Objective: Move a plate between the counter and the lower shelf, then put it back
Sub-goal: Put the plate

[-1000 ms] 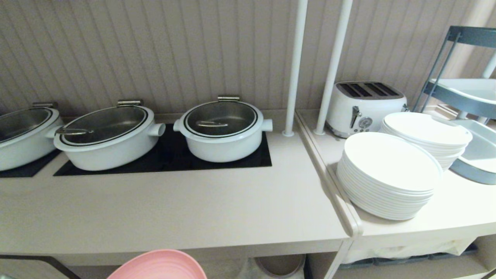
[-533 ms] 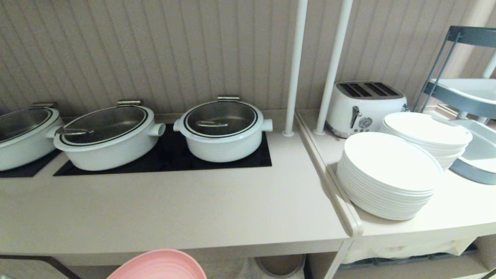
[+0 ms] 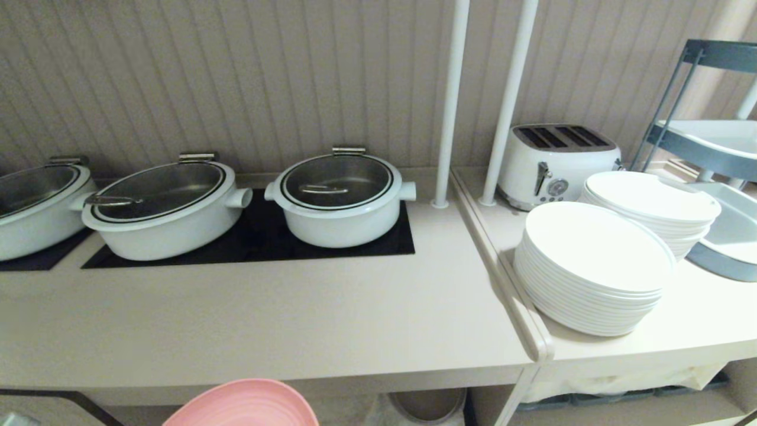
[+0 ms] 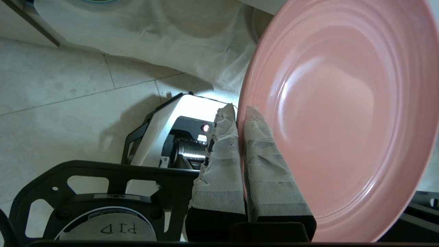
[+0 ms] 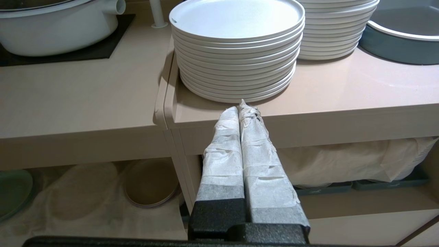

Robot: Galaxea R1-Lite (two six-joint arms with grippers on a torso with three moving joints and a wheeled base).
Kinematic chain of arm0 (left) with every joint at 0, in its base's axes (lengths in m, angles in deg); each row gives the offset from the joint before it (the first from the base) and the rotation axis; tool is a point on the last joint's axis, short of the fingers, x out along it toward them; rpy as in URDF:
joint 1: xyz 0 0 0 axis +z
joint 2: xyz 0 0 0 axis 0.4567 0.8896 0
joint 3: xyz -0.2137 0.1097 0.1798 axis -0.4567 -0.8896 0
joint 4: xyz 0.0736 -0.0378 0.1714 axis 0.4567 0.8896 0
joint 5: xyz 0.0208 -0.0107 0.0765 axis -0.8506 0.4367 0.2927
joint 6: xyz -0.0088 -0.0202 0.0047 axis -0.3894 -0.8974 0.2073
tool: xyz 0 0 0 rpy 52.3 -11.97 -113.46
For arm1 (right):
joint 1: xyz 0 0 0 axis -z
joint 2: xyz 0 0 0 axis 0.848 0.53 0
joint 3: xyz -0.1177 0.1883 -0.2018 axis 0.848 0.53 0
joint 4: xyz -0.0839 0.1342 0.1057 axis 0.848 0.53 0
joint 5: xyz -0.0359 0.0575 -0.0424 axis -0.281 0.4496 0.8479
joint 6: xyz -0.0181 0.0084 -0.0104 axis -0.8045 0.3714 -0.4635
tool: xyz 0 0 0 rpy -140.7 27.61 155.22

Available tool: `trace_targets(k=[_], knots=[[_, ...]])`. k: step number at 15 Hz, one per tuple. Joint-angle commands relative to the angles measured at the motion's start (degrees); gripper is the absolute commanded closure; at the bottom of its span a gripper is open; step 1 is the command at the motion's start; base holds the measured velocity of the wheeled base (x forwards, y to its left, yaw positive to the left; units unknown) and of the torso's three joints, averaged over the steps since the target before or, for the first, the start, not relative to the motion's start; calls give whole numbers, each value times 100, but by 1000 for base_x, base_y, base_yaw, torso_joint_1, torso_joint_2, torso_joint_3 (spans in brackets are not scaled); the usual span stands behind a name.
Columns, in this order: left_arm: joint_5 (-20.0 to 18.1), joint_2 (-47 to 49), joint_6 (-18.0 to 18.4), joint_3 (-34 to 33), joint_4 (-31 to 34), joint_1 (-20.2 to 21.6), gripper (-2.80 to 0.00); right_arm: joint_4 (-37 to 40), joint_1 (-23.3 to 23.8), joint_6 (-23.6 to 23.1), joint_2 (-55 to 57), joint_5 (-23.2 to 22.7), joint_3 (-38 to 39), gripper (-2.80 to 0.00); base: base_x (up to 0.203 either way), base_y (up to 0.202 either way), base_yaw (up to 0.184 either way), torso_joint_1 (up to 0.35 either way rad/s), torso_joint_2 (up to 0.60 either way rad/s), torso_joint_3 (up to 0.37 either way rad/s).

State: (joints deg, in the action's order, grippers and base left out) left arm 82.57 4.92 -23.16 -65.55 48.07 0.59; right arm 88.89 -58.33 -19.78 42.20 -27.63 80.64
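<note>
- One pink plate (image 4: 337, 113) is clamped by its rim in the left gripper (image 4: 240, 111), held on edge below the front lip of the counter (image 3: 266, 319); in the head view only its top arc shows
- The right gripper (image 5: 240, 108) has its taped fingers pressed together with nothing between them, hanging in front of the counter edge near the stacked plates
- Three white pots (image 3: 340, 198) with glass lids stand on the black hob (image 3: 260, 239)
- Two stacks of white plates (image 3: 591, 266) and one white toaster (image 3: 559, 160) sit on the adjoining top at the right
- On the lower shelf (image 5: 85, 206), draped in wrinkled white cloth, lie one brown-grey plate (image 5: 151, 181) and one green plate (image 5: 13, 192) at the far side
- Against the earlier frames the pink plate's arc sits a touch higher; pots, stacks and toaster are unchanged
- The counter is smooth glossy beige, backed by a ribbed beige wall (image 3: 236, 77); two white poles (image 3: 452, 100) rise at the ridge, and the floor (image 4: 68, 89) is pale tile
</note>
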Motion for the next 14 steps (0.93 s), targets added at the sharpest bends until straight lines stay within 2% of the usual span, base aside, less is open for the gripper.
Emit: trace_targets(k=[1, 4, 7, 14], knots=[[7, 382, -24, 164, -8, -1, 0, -3, -2, -1, 7, 0, 0, 0, 0, 0, 0, 0, 0, 0], [9, 826, -19, 426, -116, 4, 0, -4, -2, -1, 7, 0, 0, 0, 0, 0, 0, 0, 0, 0], [52, 1495, -11, 530, -852, 28, 0, -3, -2, -1, 7, 0, 0, 0, 0, 0, 0, 0, 0, 0], [147, 3040, 9, 1487, -1198, 87, 0, 0, -2, -1, 7, 0, 0, 0, 0, 0, 0, 0, 0, 0]])
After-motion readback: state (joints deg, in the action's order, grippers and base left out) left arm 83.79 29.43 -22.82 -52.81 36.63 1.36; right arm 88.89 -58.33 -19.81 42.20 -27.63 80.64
